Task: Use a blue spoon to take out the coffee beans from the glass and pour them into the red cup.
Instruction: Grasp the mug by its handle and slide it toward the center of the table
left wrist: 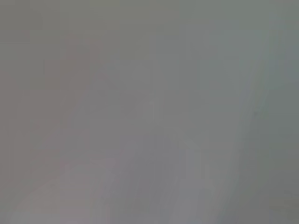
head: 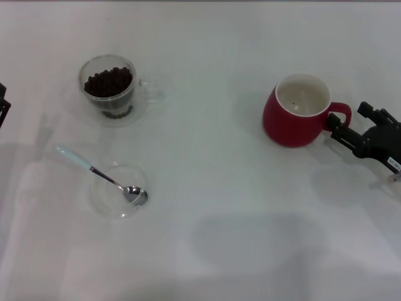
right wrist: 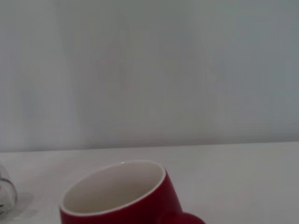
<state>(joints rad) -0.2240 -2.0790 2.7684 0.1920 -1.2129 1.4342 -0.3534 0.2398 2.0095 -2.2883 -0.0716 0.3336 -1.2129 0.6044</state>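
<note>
The glass (head: 111,89) stands at the back left, filled with coffee beans (head: 109,81). The blue spoon (head: 94,169) lies nearer to me, its pale handle on the table and its silver bowl resting in a flat clear saucer (head: 118,190). The red cup (head: 296,111) is tilted at the right with its handle (head: 341,111) towards my right gripper (head: 348,118). That gripper is open, with one finger on each side of the handle; I cannot tell if they touch it. The cup also shows in the right wrist view (right wrist: 121,200). My left gripper (head: 3,105) shows only as a dark part at the left edge.
The white table (head: 219,207) carries everything. The left wrist view shows only a blurred grey surface. The edge of the glass (right wrist: 5,196) shows far off in the right wrist view, with a pale wall behind.
</note>
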